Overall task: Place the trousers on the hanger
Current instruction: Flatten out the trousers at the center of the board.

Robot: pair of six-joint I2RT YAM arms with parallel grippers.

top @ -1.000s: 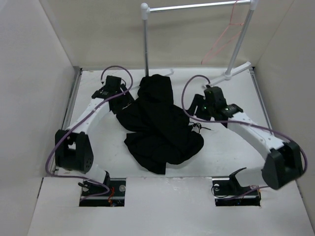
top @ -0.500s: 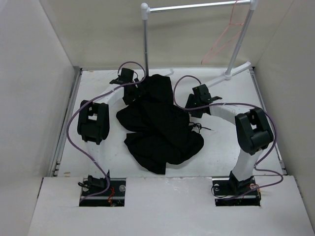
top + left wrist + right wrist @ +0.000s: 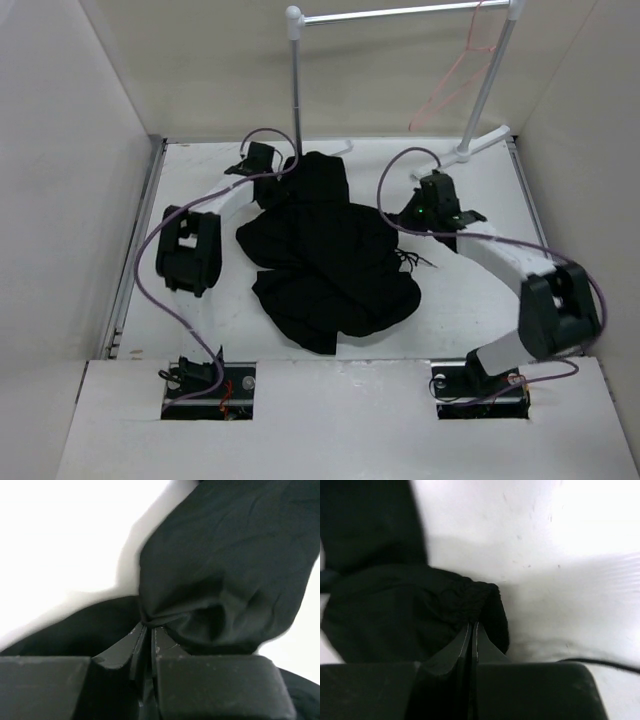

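The black trousers (image 3: 325,245) lie bunched in a heap on the white table. My left gripper (image 3: 278,178) is at the heap's far left edge, shut on a pinched fold of the trousers (image 3: 220,575). My right gripper (image 3: 405,215) is at the heap's right edge, shut on a gathered edge of the trousers (image 3: 445,610). In both wrist views the jaws meet with cloth puckered at their tips. The thin pink-orange hanger (image 3: 455,75) hangs from the right end of the rack's rail, far from both grippers.
A white-and-silver garment rack (image 3: 295,80) stands at the back, its left pole just behind the trousers and its right pole (image 3: 490,85) slanting down to a foot at the back right. White walls enclose the table on three sides.
Both grippers have closed on the trousers. The left arm folded and reached to the heap's far left edge; the right arm shifted and drew the cloth's right edge slightly outward.
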